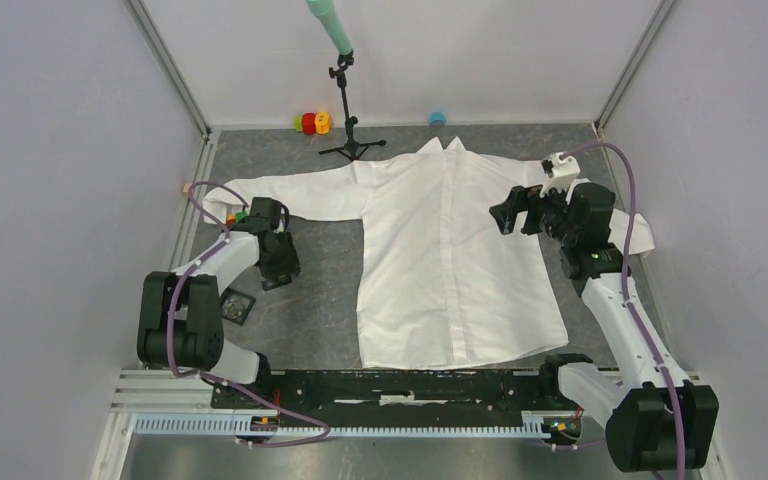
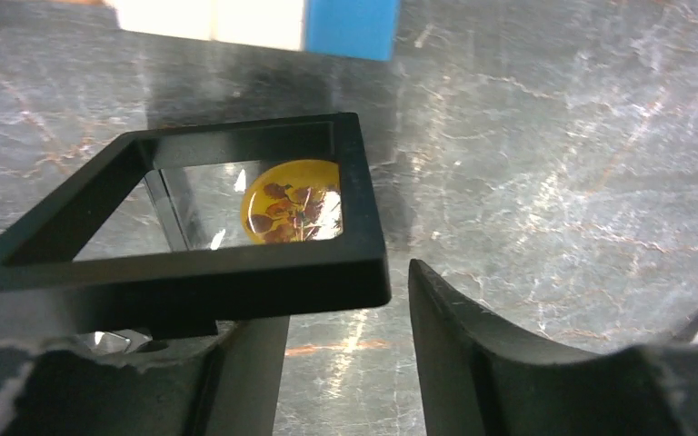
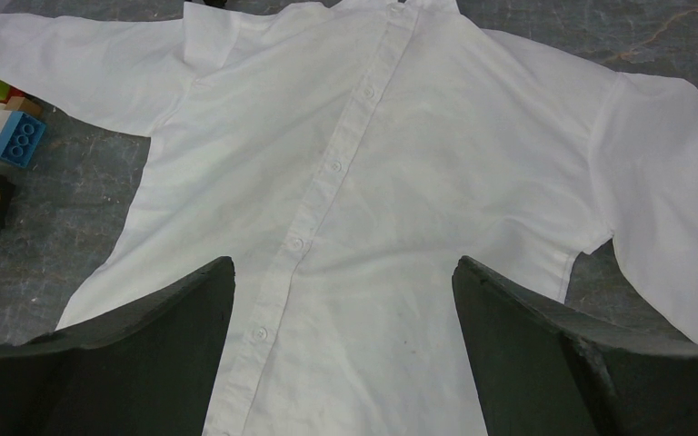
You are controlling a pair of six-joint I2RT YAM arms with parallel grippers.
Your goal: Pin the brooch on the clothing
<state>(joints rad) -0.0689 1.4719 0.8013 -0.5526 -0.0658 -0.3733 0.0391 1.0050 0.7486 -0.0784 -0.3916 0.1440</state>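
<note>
The brooch (image 2: 291, 202) is a round orange-gold ornament with brown marks, lying behind the clear window of a black square frame (image 2: 236, 277). The frame is tilted and covers my left finger; its corner stops just short of the right finger (image 2: 459, 354). My left gripper (image 2: 350, 363) is open with bare table showing between the fingers. In the top view the left gripper (image 1: 248, 214) is low by the left cuff. The white shirt (image 1: 450, 250) lies flat, collar far. My right gripper (image 1: 508, 215) hovers open and empty over the shirt's front (image 3: 345, 272).
Toy blocks (image 3: 4, 123) lie by the left cuff, just beyond the frame. A small black square piece (image 1: 235, 305) lies by the left arm. A black stand (image 1: 350, 140) holding a green rod and more toys (image 1: 312, 123) are at the back wall.
</note>
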